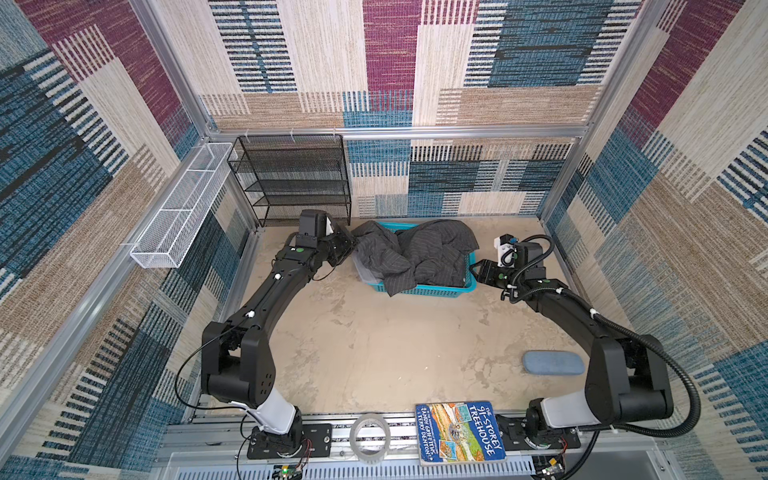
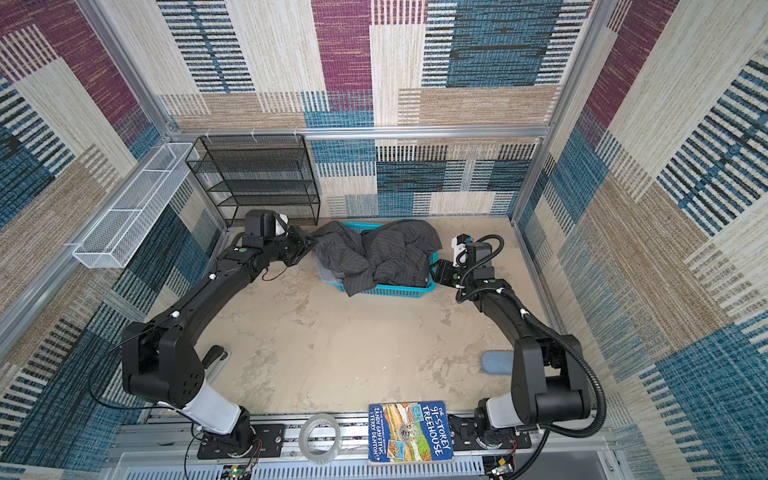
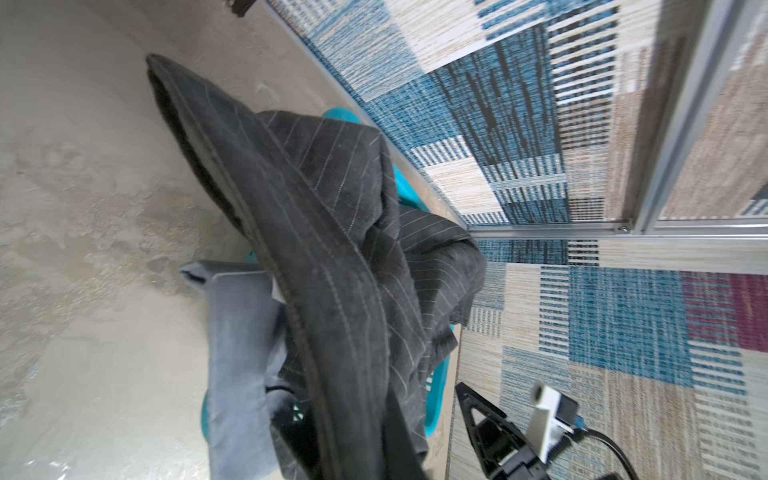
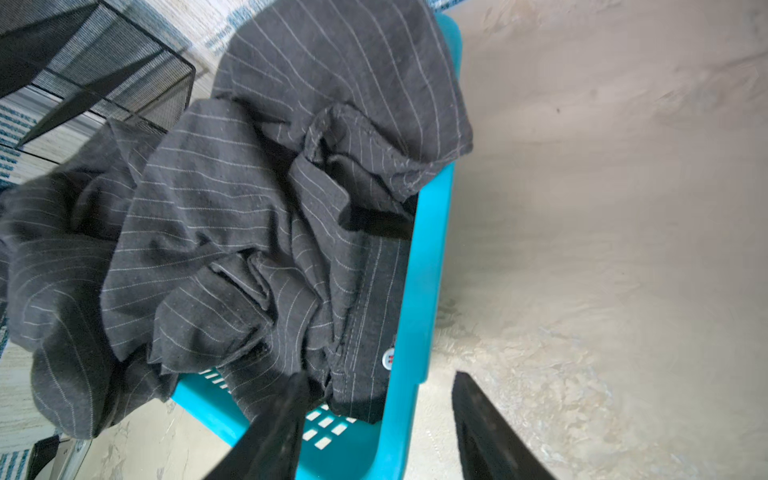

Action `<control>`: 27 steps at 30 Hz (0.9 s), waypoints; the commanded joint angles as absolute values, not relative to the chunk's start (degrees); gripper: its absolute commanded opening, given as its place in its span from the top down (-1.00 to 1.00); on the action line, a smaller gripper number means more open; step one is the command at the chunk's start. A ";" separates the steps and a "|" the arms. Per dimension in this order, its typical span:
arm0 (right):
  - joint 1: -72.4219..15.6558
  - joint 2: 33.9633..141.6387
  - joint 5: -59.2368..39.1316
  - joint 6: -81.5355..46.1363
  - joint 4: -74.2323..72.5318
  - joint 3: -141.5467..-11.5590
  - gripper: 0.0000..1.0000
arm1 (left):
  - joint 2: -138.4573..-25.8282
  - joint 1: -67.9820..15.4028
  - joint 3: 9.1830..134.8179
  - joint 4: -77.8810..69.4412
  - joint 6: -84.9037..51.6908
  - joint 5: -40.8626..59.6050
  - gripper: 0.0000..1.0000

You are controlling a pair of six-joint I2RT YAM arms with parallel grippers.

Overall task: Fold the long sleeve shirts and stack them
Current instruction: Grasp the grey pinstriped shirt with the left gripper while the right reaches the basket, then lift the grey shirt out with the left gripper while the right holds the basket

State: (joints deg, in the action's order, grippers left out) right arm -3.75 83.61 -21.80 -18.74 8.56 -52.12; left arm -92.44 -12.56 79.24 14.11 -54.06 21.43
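Note:
The long sleeve shirt (image 1: 419, 253) (image 2: 386, 253) is a charcoal pinstriped heap that fills a teal basket (image 1: 436, 289) (image 2: 399, 291) and spills over its front-left rim. My left gripper (image 1: 353, 241) (image 2: 311, 241) is at the basket's left end, shut on a fold of the shirt (image 3: 332, 249); the cloth hides its fingertips (image 3: 353, 449). My right gripper (image 1: 478, 268) (image 2: 438, 266) is open at the basket's right end. One finger is over the basket's inside and the other outside the teal wall (image 4: 424, 270), by the buttoned edge of the shirt (image 4: 249, 208).
A pale grey-blue cloth (image 3: 237, 332) lies under the shirt in the basket. A black mesh shelf (image 1: 291, 178) stands behind my left gripper, with a white wire tray (image 1: 183, 208) on the left wall. A blue-grey case (image 1: 552, 363), a book (image 1: 459, 432) and a tape roll (image 1: 370, 436) lie near the front.

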 commanded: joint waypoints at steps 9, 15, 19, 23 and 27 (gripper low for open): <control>-4.11 91.74 -17.35 -19.84 8.78 -57.56 0.10 | -90.11 -13.10 91.03 13.61 -49.60 26.28 1.00; -4.30 95.80 -17.37 -19.52 9.83 -60.90 0.11 | -90.58 -13.08 94.72 14.31 -48.55 27.38 1.00; -4.57 98.52 -16.23 -19.62 10.24 -62.57 0.18 | -92.67 -13.10 99.18 15.74 -47.82 28.67 1.00; -4.99 101.51 -14.71 -20.37 10.89 -64.88 0.47 | -94.86 -13.10 104.32 17.64 -46.61 30.01 1.00; -5.01 102.23 -10.83 -21.88 12.70 -66.44 0.80 | -96.66 -12.77 111.04 21.44 -43.87 29.45 1.00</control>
State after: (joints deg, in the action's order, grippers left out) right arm -5.02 101.86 -16.97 -20.75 10.35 -65.78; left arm -96.16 -12.95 107.63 19.97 -47.62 28.75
